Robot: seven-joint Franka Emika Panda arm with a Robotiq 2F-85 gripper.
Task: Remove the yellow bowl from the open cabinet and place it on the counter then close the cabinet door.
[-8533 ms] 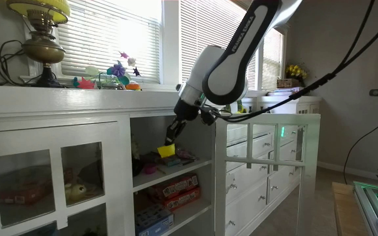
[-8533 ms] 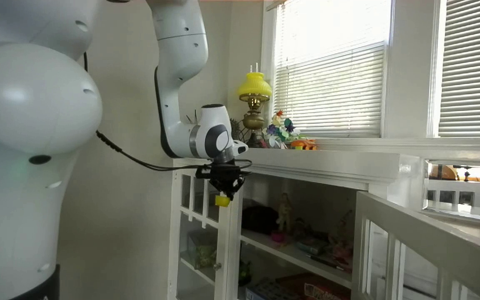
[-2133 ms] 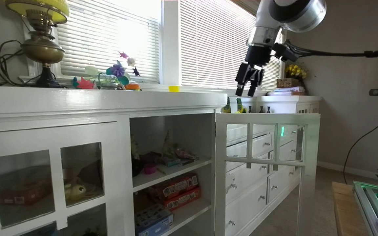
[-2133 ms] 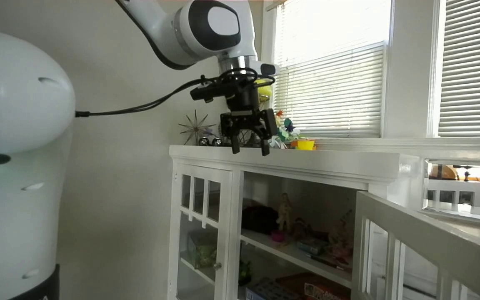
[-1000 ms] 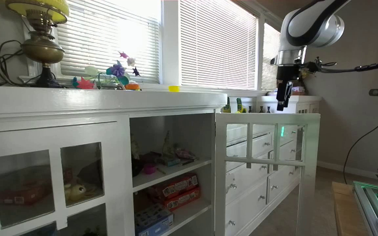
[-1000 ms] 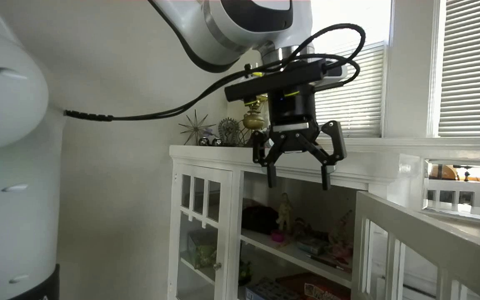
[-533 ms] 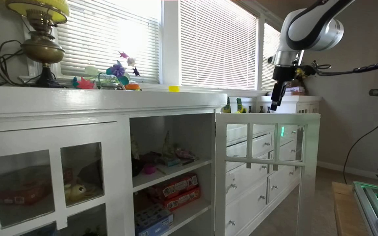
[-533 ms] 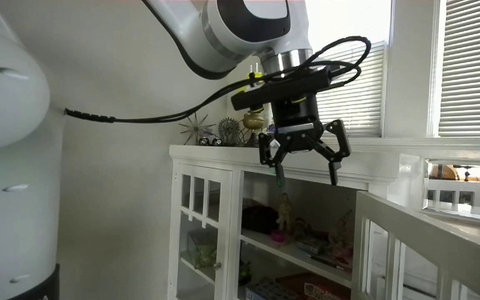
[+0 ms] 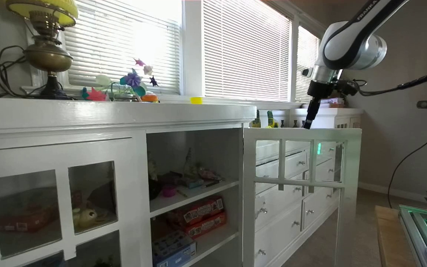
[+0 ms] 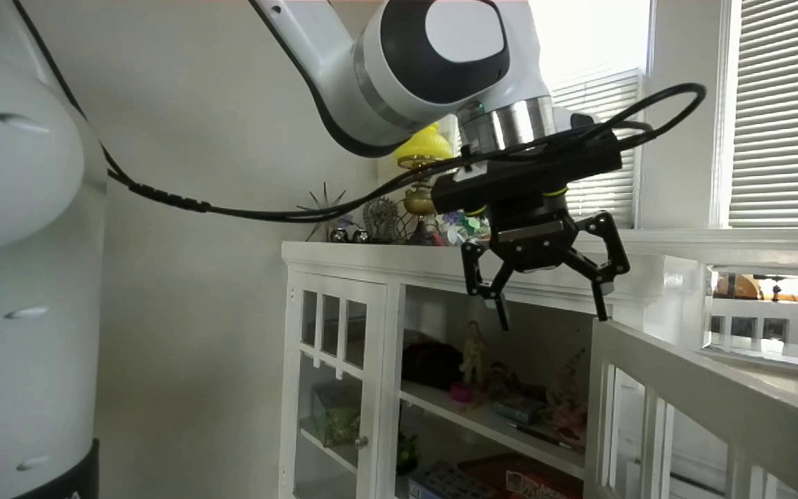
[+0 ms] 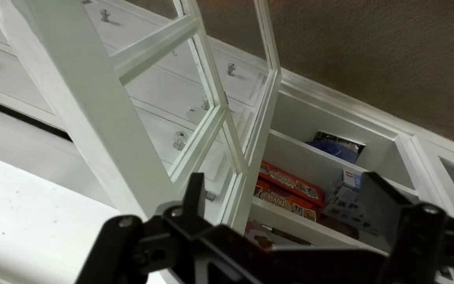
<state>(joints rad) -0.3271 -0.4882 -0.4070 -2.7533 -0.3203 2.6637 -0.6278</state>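
Resting on the long, flat, glossy white tabletop [image 9: 87, 115], the small, plain, bright yellow bowl [image 9: 196, 100] stands above the open white cabinet [image 9: 217, 152], toward the tabletop's end corner; how far back from the front edge cannot be told. Farther along, toward the opposite end, are colourful flower-shaped ornaments [image 9: 132, 79] and a tall brass lamp with a yellow shade [image 9: 48, 57].

The white-and-black robot arm [image 9: 341, 48] reaches down in front of the cabinet, its black jaws spread wide and holding nothing. The tall, white-framed cabinet door [image 9: 298, 182] with clear glass panes stands swung open, and in both exterior views a jaw tip shows right at its top rail; whether they touch cannot be told.

Inside the cabinet, a small, round magenta object [image 9: 169, 191] sits toward the front edge of the upper shelf [image 9: 198, 195], and on the lower shelf [image 9: 217, 239] two flat, stacked red boxes [image 9: 205, 217] lie beside a blue box [image 9: 174, 248].
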